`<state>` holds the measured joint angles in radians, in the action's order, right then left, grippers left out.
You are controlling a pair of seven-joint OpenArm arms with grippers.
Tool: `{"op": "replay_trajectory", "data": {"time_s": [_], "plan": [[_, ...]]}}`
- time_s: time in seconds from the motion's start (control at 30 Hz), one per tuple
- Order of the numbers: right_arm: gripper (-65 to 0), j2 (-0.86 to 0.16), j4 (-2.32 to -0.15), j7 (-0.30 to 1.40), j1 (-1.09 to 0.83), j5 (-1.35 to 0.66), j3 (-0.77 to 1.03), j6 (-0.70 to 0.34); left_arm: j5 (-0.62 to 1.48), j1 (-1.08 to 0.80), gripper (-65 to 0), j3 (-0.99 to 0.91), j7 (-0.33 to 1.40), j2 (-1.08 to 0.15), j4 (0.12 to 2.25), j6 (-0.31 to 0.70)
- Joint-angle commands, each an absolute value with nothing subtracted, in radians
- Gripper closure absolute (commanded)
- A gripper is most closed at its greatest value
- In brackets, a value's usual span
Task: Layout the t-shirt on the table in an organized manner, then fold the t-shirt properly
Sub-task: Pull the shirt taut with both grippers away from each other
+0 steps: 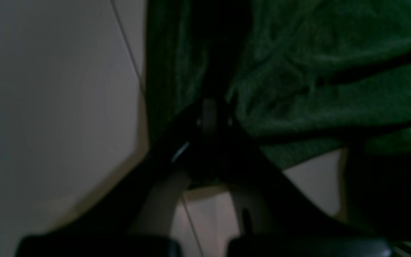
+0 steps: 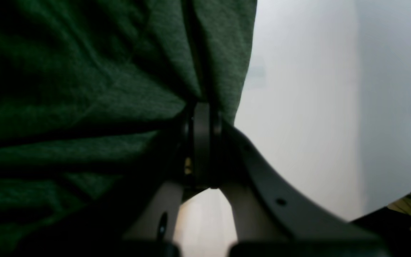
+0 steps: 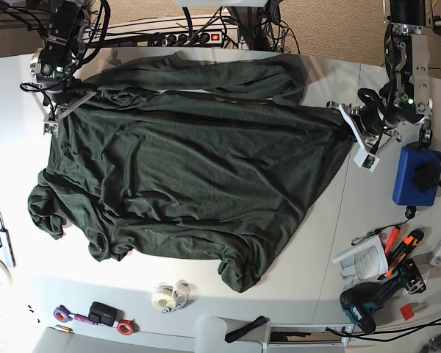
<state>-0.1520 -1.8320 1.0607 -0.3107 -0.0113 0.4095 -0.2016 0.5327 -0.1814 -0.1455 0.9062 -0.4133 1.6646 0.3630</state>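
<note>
While both of my hands are pinched together on cloth, the layout step is only partly done. Left hand [image 1: 211, 114] is clamped on an edge of the t-shirt [image 1: 334, 71], fabric bunched right at the fingertips, white counter [image 1: 48, 107] showing beside it with the thin seam line [image 1: 127, 46] running past. Right hand [image 2: 202, 121] is likewise clamped on a t-shirt [image 2: 84, 89] edge, folds hanging off it, bare counter [image 2: 316, 107] on the other side. From the base view, my left hand [image 3: 350, 123] sits at the garment's far-right corner and my right hand [image 3: 59, 110] at its far-left corner, so I judge I'm stretching one edge between them. T-shirt [image 3: 191, 169] lies spread over the middle of the counter [image 3: 353, 213], mostly open and flat in the body. Not tidy yet: one long sleeve is folded along the back edge, the near-left side is crumpled into a lump, and the near hem curls and bunches at the bottom point. No fold made so far as I can see. Left to do: smooth the wrinkles, pull the sleeves out straight, square the hem, then the folding itself. Off to the side, well apart from the cloth, a blue pouch [image 3: 415, 175], tape rolls [image 3: 169, 296] and a drill [image 3: 367, 303].
</note>
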Motion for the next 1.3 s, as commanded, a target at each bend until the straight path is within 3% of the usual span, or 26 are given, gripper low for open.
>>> {"op": "replay_trajectory", "data": {"time_s": [0.0,0.3,0.7,0.87,1.27], "plan": [[0.0,-0.161,-1.837,1.091,-0.316,-0.006,0.414,-0.197,0.480,-0.218,0.0,-0.136,1.040,-0.419,1.648,0.366],[0.0,-0.173,-1.837,1.043,-0.314,0.038,0.413,-0.197,0.480,-0.265,0.0,-0.136,1.040,-0.419,1.648,0.365],[0.0,-0.180,-1.837,1.118,-0.376,0.034,0.413,-0.202,0.477,-0.294,0.0,-0.241,1.040,-0.418,1.648,0.370],[0.0,-0.179,-1.837,1.132,-0.411,0.025,0.413,-0.201,0.558,-0.300,0.0,-0.326,1.040,-0.418,1.648,0.425],[0.0,-0.180,-1.837,1.110,-0.406,-0.037,0.414,-0.202,0.653,-0.299,0.0,-0.370,1.039,-0.418,1.648,0.451]]}}
